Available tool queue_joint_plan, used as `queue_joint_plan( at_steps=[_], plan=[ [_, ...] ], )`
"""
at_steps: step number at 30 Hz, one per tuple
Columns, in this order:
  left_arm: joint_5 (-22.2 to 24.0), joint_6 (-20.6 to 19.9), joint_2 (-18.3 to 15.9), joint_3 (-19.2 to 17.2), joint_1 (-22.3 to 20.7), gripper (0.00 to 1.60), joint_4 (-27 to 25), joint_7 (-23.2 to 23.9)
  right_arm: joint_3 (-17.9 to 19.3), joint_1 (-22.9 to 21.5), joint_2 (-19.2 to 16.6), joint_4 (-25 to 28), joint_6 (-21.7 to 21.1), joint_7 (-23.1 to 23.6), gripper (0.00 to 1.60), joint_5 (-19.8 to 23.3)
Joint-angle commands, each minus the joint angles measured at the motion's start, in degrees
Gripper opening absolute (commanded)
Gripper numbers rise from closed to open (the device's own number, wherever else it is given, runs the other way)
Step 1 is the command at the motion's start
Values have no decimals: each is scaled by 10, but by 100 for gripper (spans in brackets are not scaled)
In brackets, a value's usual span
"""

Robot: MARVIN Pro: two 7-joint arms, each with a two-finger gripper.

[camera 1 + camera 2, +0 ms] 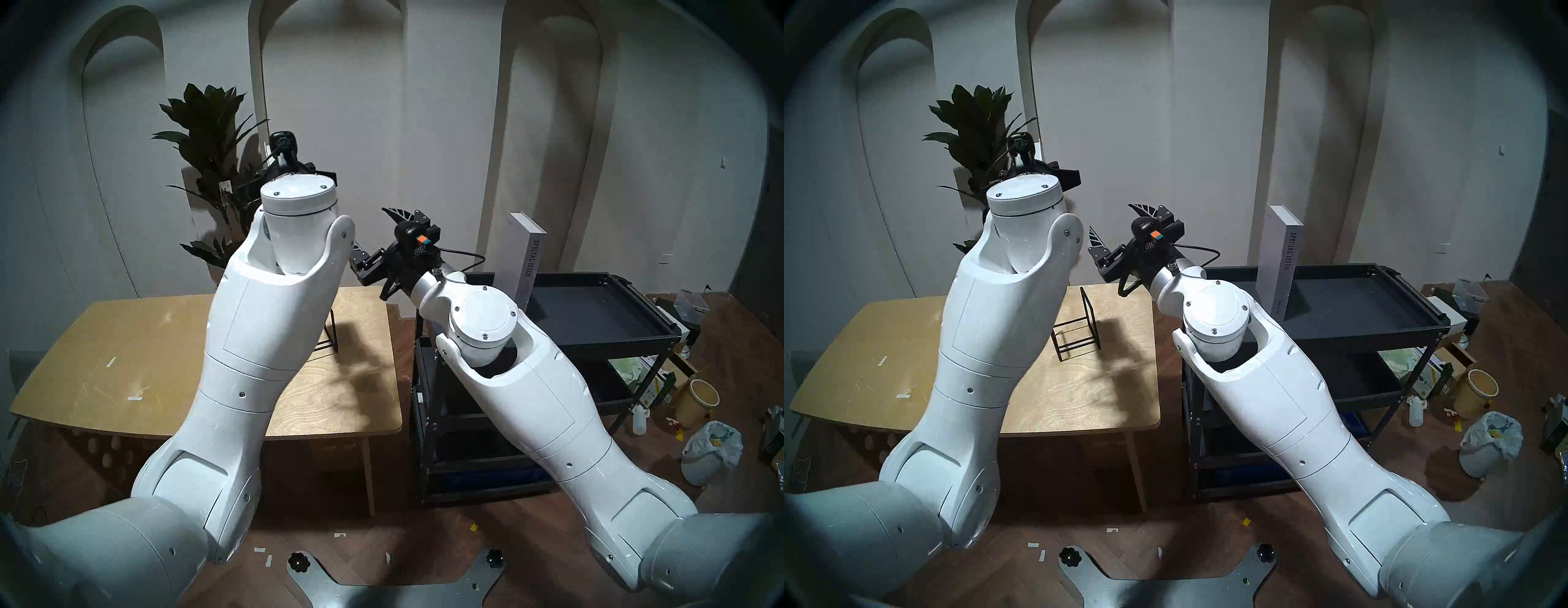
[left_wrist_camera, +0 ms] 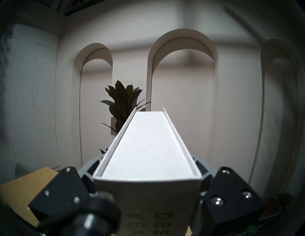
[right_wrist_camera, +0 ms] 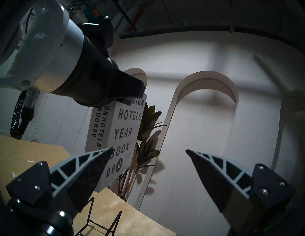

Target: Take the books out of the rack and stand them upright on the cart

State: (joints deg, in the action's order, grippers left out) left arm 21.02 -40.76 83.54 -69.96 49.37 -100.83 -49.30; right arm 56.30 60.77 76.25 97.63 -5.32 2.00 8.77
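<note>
Book (image 2: pixel 148 148) clamped in left tool (image 2: pixel 146 186)

Glossy white arms (image 1: pixel 263 322), black ribbed claws (image 3: pixel 148 153).

2 books: SPECIAL ISSUE (image 1: pixel 524 250), DESIGN HOTELS (image 3: pixel 122 136). 1 rack (image 1: pixel 1076 329), 1 cart (image 1: pixel 1378 297), 1 table (image 1: pixel 890 361), 1 plant (image 1: pixel 975 123).
</note>
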Motion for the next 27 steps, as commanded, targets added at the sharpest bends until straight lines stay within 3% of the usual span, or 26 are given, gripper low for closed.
queue_joint_plan(
  at_steps=[1, 15, 27],
  plan=[
    [-11, 2, 32, 10, -49, 0, 4, -21, -4, -23, 33, -14, 32, -10, 160, -2],
    [-16, -1, 66, 37, -65, 0, 20, -55, -11, -38, 65, -69, 70, -16, 160, 18],
    [-30, 1, 75, 70, -85, 0, 34, -71, -20, -48, 79, -93, 86, -15, 160, 27]
  ],
)
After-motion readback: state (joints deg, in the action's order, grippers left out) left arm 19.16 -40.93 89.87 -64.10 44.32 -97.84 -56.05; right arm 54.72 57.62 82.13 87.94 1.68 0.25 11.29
